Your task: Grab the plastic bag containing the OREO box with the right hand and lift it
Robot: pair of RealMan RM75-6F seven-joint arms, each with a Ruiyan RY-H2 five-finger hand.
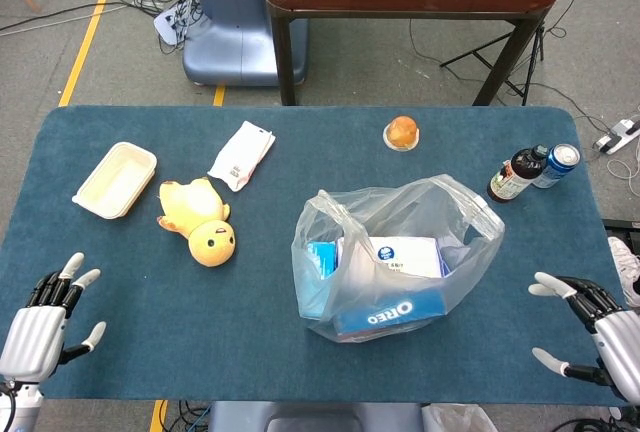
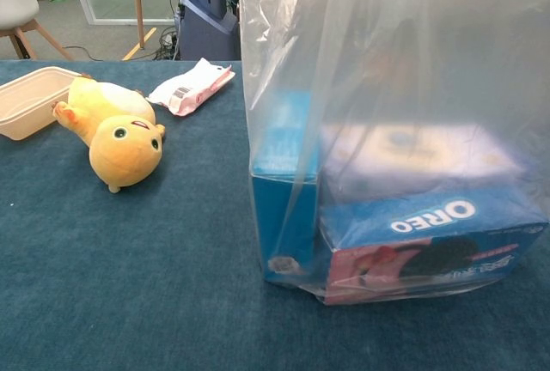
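Note:
A clear plastic bag point(image 1: 400, 222) stands on the blue table point(image 1: 300, 372), right of centre, its mouth open upward. Inside lies a blue OREO box point(image 1: 390, 314) with other blue and white boxes. In the chest view the bag point(image 2: 387, 62) fills the right half and the OREO box point(image 2: 430, 238) sits at its bottom. My right hand point(image 1: 595, 337) hovers at the table's front right corner, well right of the bag, fingers spread and empty. My left hand point(image 1: 45, 317) hovers at the front left corner, also spread and empty. Neither hand shows in the chest view.
A yellow plush toy point(image 1: 200, 222), a beige tray point(image 1: 115, 179) and a white packet point(image 1: 241, 154) lie on the left half. An orange bun point(image 1: 401, 133) sits at the back. A dark bottle point(image 1: 515, 174) and a can point(image 1: 556, 164) stand at the back right.

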